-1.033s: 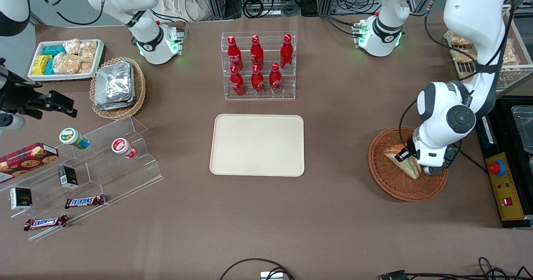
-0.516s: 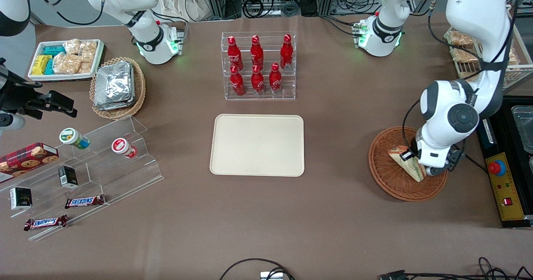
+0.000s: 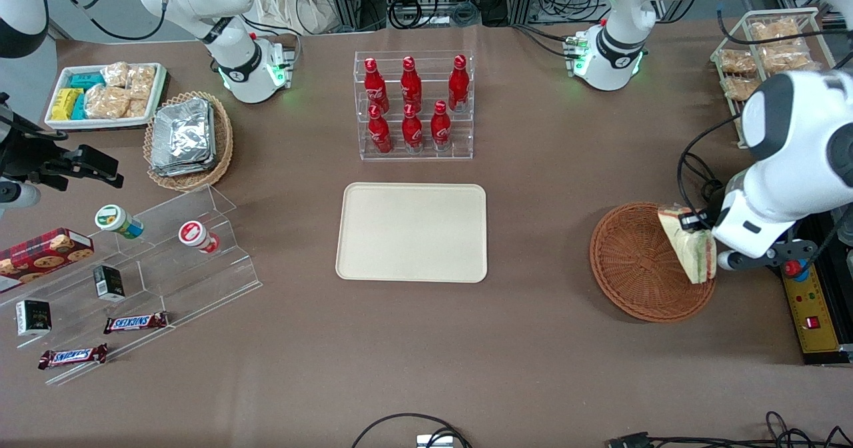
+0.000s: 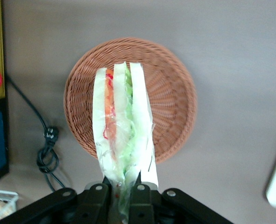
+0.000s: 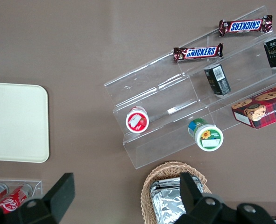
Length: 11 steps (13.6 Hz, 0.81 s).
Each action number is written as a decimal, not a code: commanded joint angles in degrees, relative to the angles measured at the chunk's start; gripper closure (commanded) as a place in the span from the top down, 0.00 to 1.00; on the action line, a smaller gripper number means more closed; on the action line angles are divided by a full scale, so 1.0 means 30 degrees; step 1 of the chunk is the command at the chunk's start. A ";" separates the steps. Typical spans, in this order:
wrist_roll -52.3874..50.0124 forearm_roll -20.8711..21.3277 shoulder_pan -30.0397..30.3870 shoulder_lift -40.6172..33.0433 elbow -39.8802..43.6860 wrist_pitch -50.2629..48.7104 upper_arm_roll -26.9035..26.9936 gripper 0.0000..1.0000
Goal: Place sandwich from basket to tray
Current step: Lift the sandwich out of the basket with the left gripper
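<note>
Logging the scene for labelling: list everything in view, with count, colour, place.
Triangular white-bread sandwich: 1, red, orange, green filling; held above basket.
Round reddish-brown wicker basket: 1; working arm's end.
Cream rectangular plastic tray: 1; table centre.
Red bottles: 6; clear rack, farther from camera than tray.
Tan oval wicker basket: 1; holds silver foil packs.
White tray of snack packs: 1; parked arm's end.
Clear stepped stand: 1; holds 2 round cups, 2 dark small boxes, 2 Snickers bars, red cookie box.
Wire rack of beige snacks: 1; working arm's end.
Left gripper: shut on sandwich, above basket.
</note>
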 commanded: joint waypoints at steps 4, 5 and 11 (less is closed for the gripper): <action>0.1656 -0.0174 -0.0113 0.0269 0.4949 -0.4807 -0.4416 0.00; 0.1393 -0.0234 -0.0113 0.0268 0.4951 -0.4779 -0.5265 0.00; -0.5719 0.0145 -0.1397 0.2168 0.4252 -0.0922 -0.9229 0.00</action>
